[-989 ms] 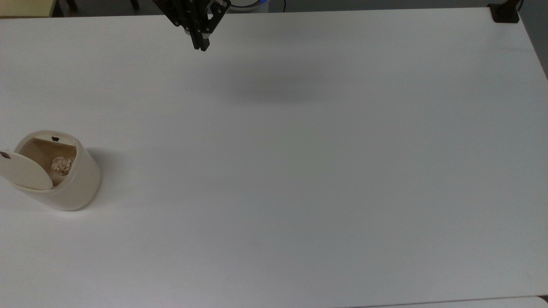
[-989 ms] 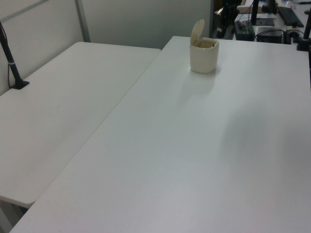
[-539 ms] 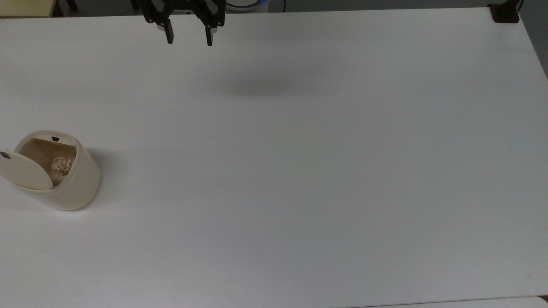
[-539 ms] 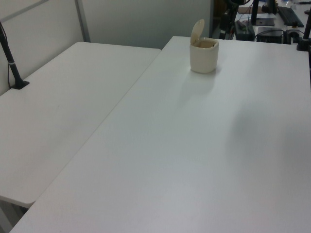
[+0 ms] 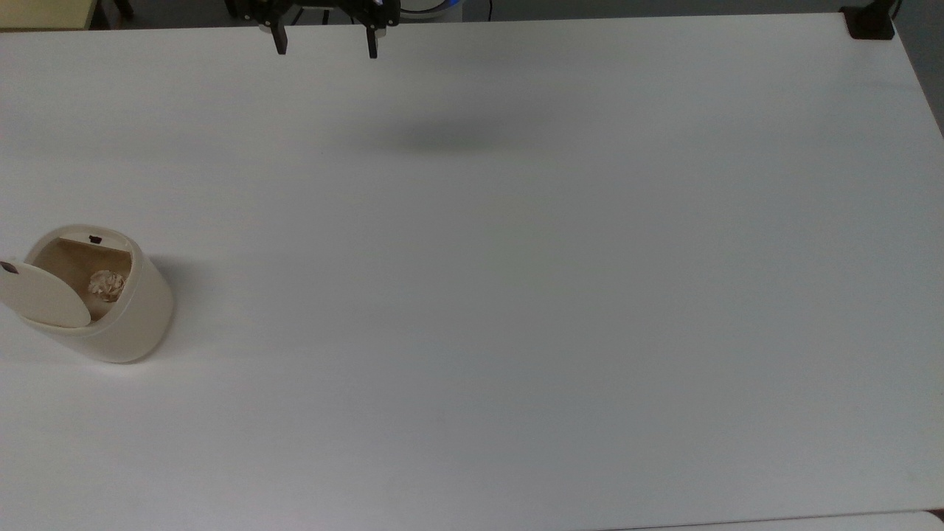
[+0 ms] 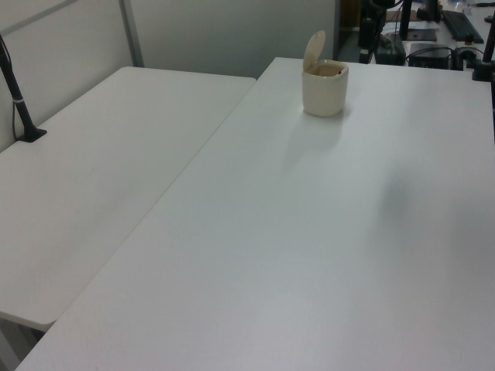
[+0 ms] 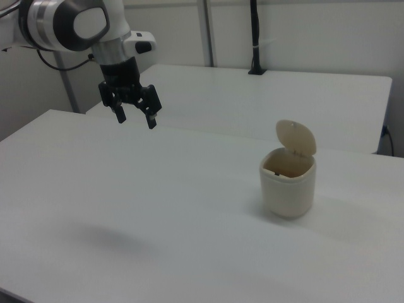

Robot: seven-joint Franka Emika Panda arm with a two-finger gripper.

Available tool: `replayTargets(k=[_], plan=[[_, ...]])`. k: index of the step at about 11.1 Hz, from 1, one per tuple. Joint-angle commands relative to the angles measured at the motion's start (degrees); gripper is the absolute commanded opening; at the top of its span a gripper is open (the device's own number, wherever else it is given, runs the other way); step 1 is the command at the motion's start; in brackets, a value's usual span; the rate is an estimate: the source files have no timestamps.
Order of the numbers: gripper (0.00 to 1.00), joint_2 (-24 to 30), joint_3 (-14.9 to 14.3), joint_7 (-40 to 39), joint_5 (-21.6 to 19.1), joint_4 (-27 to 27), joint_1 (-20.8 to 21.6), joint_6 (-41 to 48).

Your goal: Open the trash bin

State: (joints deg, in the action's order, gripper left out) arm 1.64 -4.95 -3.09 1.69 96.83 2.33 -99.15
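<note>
The cream-beige trash bin stands at the top view's left edge with its round lid tipped up. A crumpled brownish scrap lies inside. The left view has the trash bin at the far end of the table, lid raised. In the right view the trash bin sits right of centre, its lid standing up. My gripper hangs open and empty at the top view's upper edge, far from the bin. The gripper floats high above the table in the right view.
The white table stretches wide around the bin. A second white table adjoins it on the left view's left. A black clamp post stands at the top view's upper right corner. A dark post rises behind in the right view.
The gripper has opened from shut to wide apart and drawn back toward the top view's upper edge. The bin and its raised lid have stayed still.
</note>
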Motion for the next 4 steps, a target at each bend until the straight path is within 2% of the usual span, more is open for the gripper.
replayTargets(k=[1,4], plan=[[1.0,1.17,-0.32,0.63,-0.11,0.02,0.14,1.86],[1.0,1.17,-0.32,0.63,-0.11,0.02,-0.22,1.77]])
